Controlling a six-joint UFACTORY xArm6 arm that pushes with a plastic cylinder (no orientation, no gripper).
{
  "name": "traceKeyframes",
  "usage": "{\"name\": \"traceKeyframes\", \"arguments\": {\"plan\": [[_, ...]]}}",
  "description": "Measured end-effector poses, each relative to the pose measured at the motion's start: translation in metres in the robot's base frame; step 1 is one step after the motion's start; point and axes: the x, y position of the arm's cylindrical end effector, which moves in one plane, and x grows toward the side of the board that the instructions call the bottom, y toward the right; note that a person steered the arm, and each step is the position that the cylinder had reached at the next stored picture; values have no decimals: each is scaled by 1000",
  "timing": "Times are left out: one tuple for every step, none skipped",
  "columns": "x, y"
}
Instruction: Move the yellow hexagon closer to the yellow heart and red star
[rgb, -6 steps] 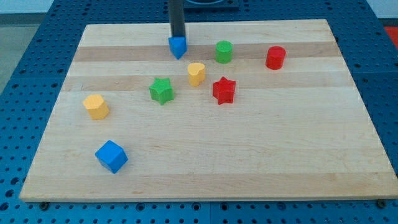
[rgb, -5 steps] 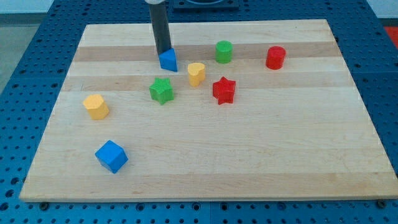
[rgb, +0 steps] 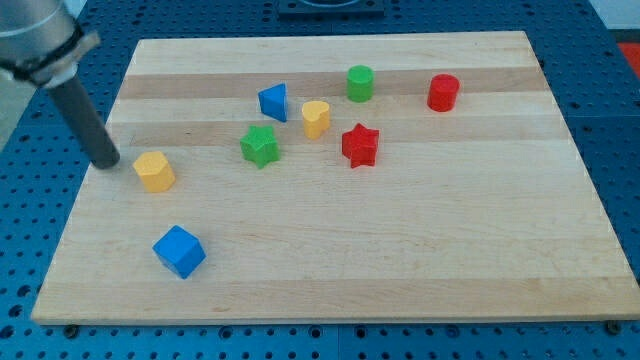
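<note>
The yellow hexagon (rgb: 154, 171) sits on the wooden board at the view's left. My tip (rgb: 106, 161) rests on the board just left of it, with a small gap between them. The yellow heart (rgb: 316, 118) stands near the board's middle top. The red star (rgb: 360, 145) lies just to the heart's lower right. Both are well to the right of the hexagon.
A green star (rgb: 260, 146) lies between the hexagon and the heart. A blue triangular block (rgb: 272, 101) sits left of the heart. A green cylinder (rgb: 360, 83) and a red cylinder (rgb: 443, 92) stand at the top right. A blue cube (rgb: 179, 251) sits at the lower left.
My tip has swept from beside the blue triangular block at the top down and left to the yellow hexagon's left side. The blue block earlier shifted slightly left and down.
</note>
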Motion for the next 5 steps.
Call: {"name": "traceKeyframes", "arguments": {"plan": [[7, 48], [7, 44], [6, 37], [20, 119], [20, 167]]}}
